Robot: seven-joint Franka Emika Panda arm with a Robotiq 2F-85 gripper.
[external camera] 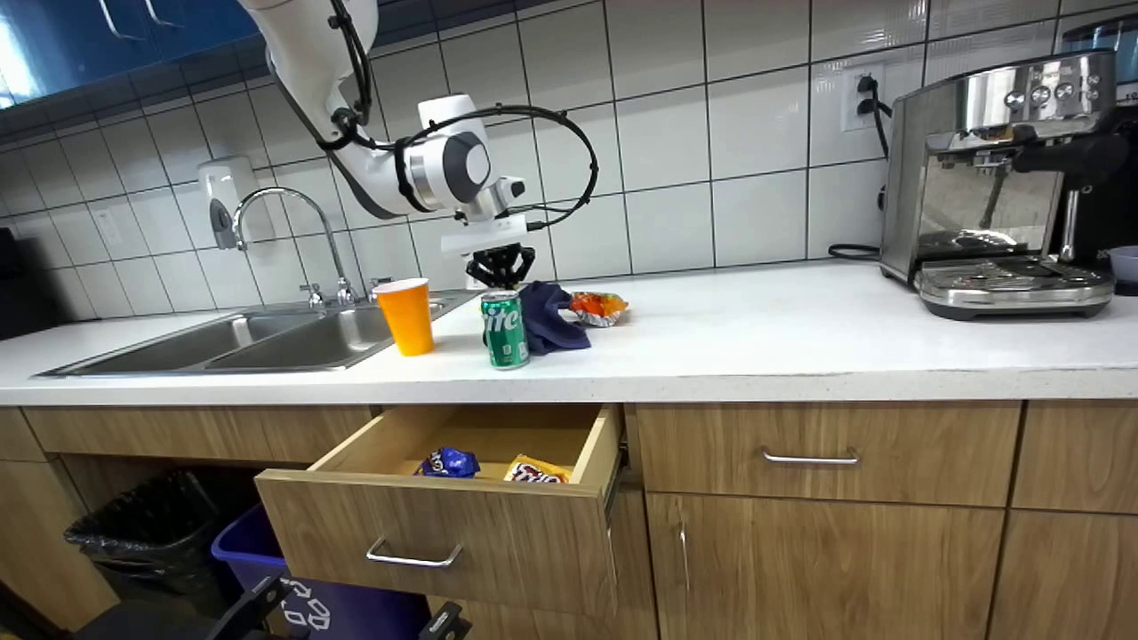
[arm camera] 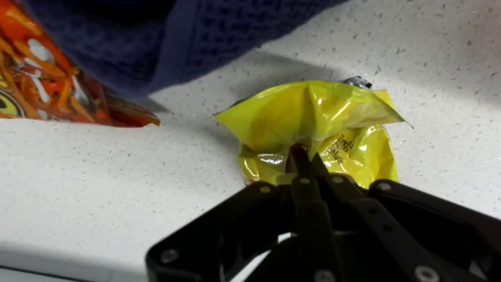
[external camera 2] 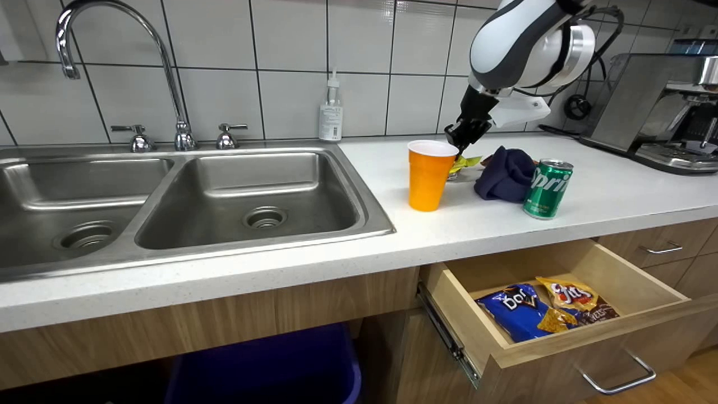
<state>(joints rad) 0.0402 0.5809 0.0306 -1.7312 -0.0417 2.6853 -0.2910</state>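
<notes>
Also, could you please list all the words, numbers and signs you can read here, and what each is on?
"Spri" and "ite": green can, across both exterior views.
"Dor": blue bag.
Seemingly "Fritos", partly unclear: yellow-and-brown bag.
Apparently "07:27": crumpled yellow bag; the other print there is blurred.
Recycling sign: blue bin.
Too small to read: print on the clear bottle; print on the black part at an exterior view's bottom edge.

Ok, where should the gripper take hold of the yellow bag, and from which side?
I'd grip the yellow bag at the crease near its middle, coming from above: it bunches there into a fold, which the gripper seems to pinch, and the towel beside it probably makes a sideways approach tighter.
</notes>
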